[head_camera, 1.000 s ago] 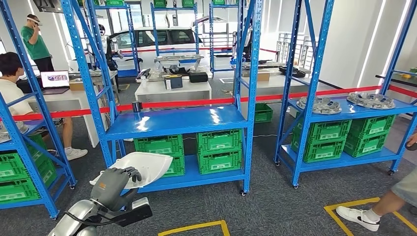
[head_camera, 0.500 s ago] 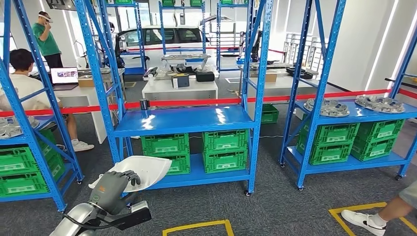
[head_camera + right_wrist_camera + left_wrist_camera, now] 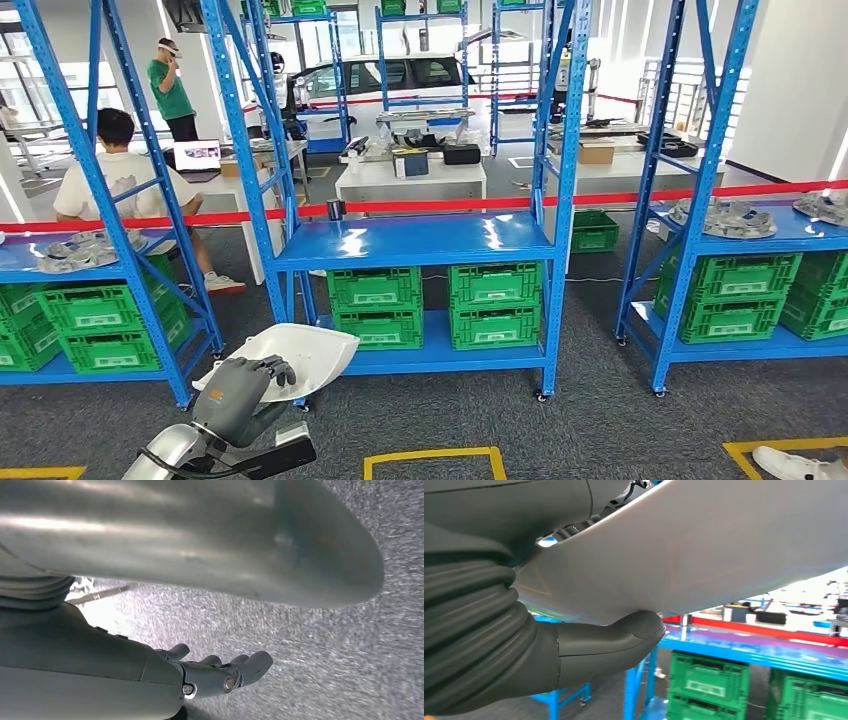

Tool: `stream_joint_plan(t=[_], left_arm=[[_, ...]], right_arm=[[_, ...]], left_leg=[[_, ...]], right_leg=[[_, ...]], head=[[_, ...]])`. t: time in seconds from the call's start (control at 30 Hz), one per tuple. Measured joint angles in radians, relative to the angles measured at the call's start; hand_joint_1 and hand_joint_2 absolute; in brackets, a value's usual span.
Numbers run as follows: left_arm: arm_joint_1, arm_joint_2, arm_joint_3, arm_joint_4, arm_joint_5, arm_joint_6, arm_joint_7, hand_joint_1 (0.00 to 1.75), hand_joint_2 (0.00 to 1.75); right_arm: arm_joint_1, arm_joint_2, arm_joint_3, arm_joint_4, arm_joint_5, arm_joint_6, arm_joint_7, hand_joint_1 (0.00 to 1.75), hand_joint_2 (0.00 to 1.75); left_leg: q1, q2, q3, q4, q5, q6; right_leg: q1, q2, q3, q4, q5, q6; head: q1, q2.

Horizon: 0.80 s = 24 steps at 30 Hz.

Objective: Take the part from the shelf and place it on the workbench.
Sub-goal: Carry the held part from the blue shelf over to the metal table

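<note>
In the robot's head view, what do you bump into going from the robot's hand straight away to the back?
Left hand gripping the white part → green crates on the low shelf → bare blue shelf top → red tape → white table → white car.

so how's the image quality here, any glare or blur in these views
Head view: sharp, with window glare on the blue shelf and straight posts leaning outward toward the edges. Left wrist view: the white part and left hand sit soft and close, the background bright and washed out. Right wrist view: the grey floor is smeared by motion blur; the right hand is fairly clear.
</note>
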<state>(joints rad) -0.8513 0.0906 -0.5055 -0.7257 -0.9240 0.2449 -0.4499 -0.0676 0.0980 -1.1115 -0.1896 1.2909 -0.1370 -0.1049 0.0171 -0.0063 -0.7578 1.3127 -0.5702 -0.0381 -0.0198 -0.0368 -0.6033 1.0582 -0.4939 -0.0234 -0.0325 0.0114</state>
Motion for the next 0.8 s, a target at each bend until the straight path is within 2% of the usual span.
stream_joint_plan(t=[0.03, 0.07, 0.13, 0.17, 0.2, 0.23, 0.27, 0.3, 0.33, 0.37, 0.43, 0.47, 0.5, 0.53, 0.57, 0.6, 0.63, 0.7, 0.73, 0.77, 0.8], left_arm=[[0.001, -0.001, 0.0, 0.003, 0.0, 0.002, -0.001, 1.75, 1.75], [0.001, -0.002, 0.0, 0.005, -0.001, 0.005, -0.002, 1.75, 1.75], [-0.002, -0.005, 0.0, 0.007, -0.002, 0.01, -0.006, 1.75, 1.75], [-0.004, -0.008, 0.0, 0.008, -0.002, 0.013, -0.008, 1.75, 1.75], [-0.006, -0.011, 0.0, 0.009, -0.002, 0.016, -0.01, 1.75, 1.75], [-0.007, -0.013, 0.0, 0.011, -0.002, 0.018, -0.011, 1.75, 1.75], [-0.008, -0.014, 0.0, 0.014, -0.002, 0.022, -0.013, 1.75, 1.75], [-0.008, -0.015, 0.001, 0.017, -0.002, 0.025, -0.015, 1.75, 1.75], [-0.009, -0.015, 0.001, 0.02, -0.002, 0.03, -0.017, 1.75, 1.75], [-0.011, -0.017, 0.001, 0.023, -0.002, 0.034, -0.019, 1.75, 1.75], [-0.014, -0.024, 0.002, 0.027, -0.004, 0.046, -0.021, 1.75, 1.75], [-0.012, -0.028, 0.002, 0.03, -0.007, 0.055, -0.021, 1.75, 1.75], [-0.009, -0.031, 0.002, 0.032, -0.012, 0.066, -0.021, 1.75, 1.75], [-0.006, -0.032, 0.002, 0.034, -0.019, 0.076, -0.02, 1.75, 1.75], [-0.004, -0.033, 0.002, 0.035, -0.023, 0.085, -0.019, 1.75, 1.75], [-0.004, -0.033, 0.002, 0.036, -0.026, 0.09, -0.019, 1.75, 1.75], [-0.004, -0.033, 0.002, 0.036, -0.028, 0.094, -0.019, 1.75, 1.75], [-0.006, -0.034, 0.002, 0.037, -0.029, 0.102, -0.018, 1.75, 1.75], [-0.006, -0.034, 0.003, 0.037, -0.033, 0.108, -0.018, 1.75, 1.75], [-0.007, -0.033, 0.003, 0.038, -0.038, 0.116, -0.018, 1.75, 1.75], [-0.006, -0.031, 0.004, 0.039, -0.045, 0.125, -0.019, 1.75, 1.75]], right_arm=[[0.0, 0.0, -0.002, 0.0, -0.001, 0.0, -0.002, 0.0, 0.0], [0.0, 0.0, -0.004, 0.0, -0.001, -0.001, -0.004, 0.0, 0.0], [-0.001, 0.0, -0.008, 0.0, -0.001, -0.003, -0.007, 0.0, 0.0], [-0.001, 0.001, -0.01, 0.0, -0.001, -0.005, -0.008, 0.0, 0.0], [-0.001, 0.001, -0.011, 0.0, 0.0, -0.007, -0.008, 0.0, 0.0], [-0.001, 0.001, -0.012, 0.0, 0.0, -0.009, -0.008, 0.0, 0.0], [-0.002, 0.001, -0.013, 0.0, 0.001, -0.01, -0.008, 0.0, 0.0], [-0.003, 0.001, -0.013, 0.0, 0.001, -0.009, -0.008, 0.0, 0.0], [-0.003, 0.001, -0.013, 0.0, 0.002, -0.009, -0.008, 0.0, 0.0], [-0.003, 0.002, -0.013, 0.0, 0.002, -0.008, -0.008, 0.0, 0.0], [0.0, 0.002, -0.013, 0.0, 0.002, -0.007, -0.006, 0.0, 0.0], [0.002, 0.002, -0.014, 0.0, 0.002, -0.006, -0.005, 0.0, 0.0], [0.003, 0.002, -0.014, 0.0, 0.003, -0.004, -0.004, 0.0, 0.0], [0.004, 0.002, -0.014, 0.0, 0.004, -0.002, -0.004, 0.0, 0.0], [0.004, 0.002, -0.014, 0.0, 0.005, 0.0, -0.003, 0.0, 0.0], [0.003, 0.002, -0.014, 0.0, 0.006, 0.002, -0.003, 0.0, 0.0], [0.003, 0.002, -0.014, 0.0, 0.007, 0.003, -0.003, 0.0, 0.0], [0.003, 0.002, -0.014, 0.0, 0.008, 0.003, -0.003, 0.0, 0.0], [0.002, 0.002, -0.014, 0.0, 0.008, 0.004, -0.003, 0.0, 0.0], [0.001, 0.002, -0.014, 0.0, 0.009, 0.004, -0.003, 0.0, 0.0], [0.0, 0.003, -0.014, 0.0, 0.009, 0.004, -0.003, 0.0, 0.0]], left_leg=[[-0.001, 0.002, 0.013, -0.009, 0.009, 0.005], [-0.004, 0.008, 0.046, -0.058, 0.033, 0.012], [-0.017, 0.05, 0.127, -0.194, 0.073, 0.029], [-0.025, 0.069, 0.153, -0.242, 0.083, 0.035], [-0.031, 0.079, 0.164, -0.266, 0.084, 0.039], [-0.035, 0.075, 0.164, -0.271, 0.084, 0.041], [-0.034, 0.06, 0.163, -0.275, 0.089, 0.044], [-0.031, 0.047, 0.164, -0.28, 0.095, 0.047], [-0.028, 0.035, 0.165, -0.286, 0.101, 0.052], [-0.024, 0.024, 0.165, -0.292, 0.107, 0.056], [-0.022, 0.002, 0.161, -0.295, 0.114, 0.064], [-0.022, -0.012, 0.157, -0.294, 0.116, 0.066], [-0.023, -0.027, 0.155, -0.292, 0.117, 0.067], [-0.022, -0.042, 0.152, -0.289, 0.117, 0.067], [-0.022, -0.056, 0.151, -0.286, 0.117, 0.065], [-0.021, -0.069, 0.15, -0.281, 0.117, 0.063], [-0.022, -0.081, 0.147, -0.276, 0.116, 0.059], [-0.022, -0.105, 0.138, -0.269, 0.116, 0.048], [-0.02, -0.117, 0.133, -0.269, 0.118, 0.04], [-0.018, -0.128, 0.129, -0.271, 0.122, 0.033], [-0.016, -0.131, 0.126, -0.272, 0.123, 0.027]], right_leg=[[0.002, -0.011, -0.001, 0.0, 0.001, -0.001], [0.005, -0.023, -0.001, 0.0, 0.001, -0.001], [0.009, -0.046, 0.0, 0.0, 0.001, 0.001], [0.011, -0.057, 0.001, 0.0, 0.002, 0.004], [0.012, -0.068, 0.002, -0.002, 0.002, 0.008], [0.013, -0.08, 0.003, -0.004, 0.004, 0.013], [0.013, -0.091, 0.006, -0.007, 0.004, 0.018], [0.012, -0.091, 0.007, -0.006, 0.002, 0.024], [0.01, -0.075, 0.004, 0.004, -0.008, 0.029], [0.009, -0.048, -0.008, 0.034, -0.028, 0.033], [0.006, 0.01, -0.06, 0.144, -0.086, 0.038], [0.006, 0.023, -0.09, 0.204, -0.109, 0.04], [0.006, 0.03, -0.108, 0.241, -0.115, 0.041], [0.006, 0.033, -0.111, 0.243, -0.103, 0.041], [0.005, 0.038, -0.094, 0.208, -0.075, 0.041], [0.002, 0.049, -0.064, 0.145, -0.04, 0.041], [-0.001, 0.072, -0.033, 0.082, -0.018, 0.041], [-0.005, 0.106, 0.004, 0.006, -0.003, 0.039], [-0.003, 0.109, 0.007, -0.002, -0.007, 0.036], [-0.002, 0.097, 0.009, -0.004, -0.005, 0.03], [-0.003, 0.084, 0.012, -0.008, -0.001, 0.024]], head=[[0.0, 0.0], [0.0, 0.0], [0.0, 0.0], [0.0, 0.0], [0.0, 0.0], [0.0, 0.0], [0.0, 0.0], [0.001, 0.0], [0.001, 0.0], [0.001, 0.0], [0.002, 0.0], [0.003, 0.0], [0.003, 0.0], [0.003, 0.0], [0.003, 0.0], [0.004, 0.0], [0.003, 0.0], [0.003, 0.0], [0.003, 0.0], [0.003, 0.0], [0.003, 0.0]])
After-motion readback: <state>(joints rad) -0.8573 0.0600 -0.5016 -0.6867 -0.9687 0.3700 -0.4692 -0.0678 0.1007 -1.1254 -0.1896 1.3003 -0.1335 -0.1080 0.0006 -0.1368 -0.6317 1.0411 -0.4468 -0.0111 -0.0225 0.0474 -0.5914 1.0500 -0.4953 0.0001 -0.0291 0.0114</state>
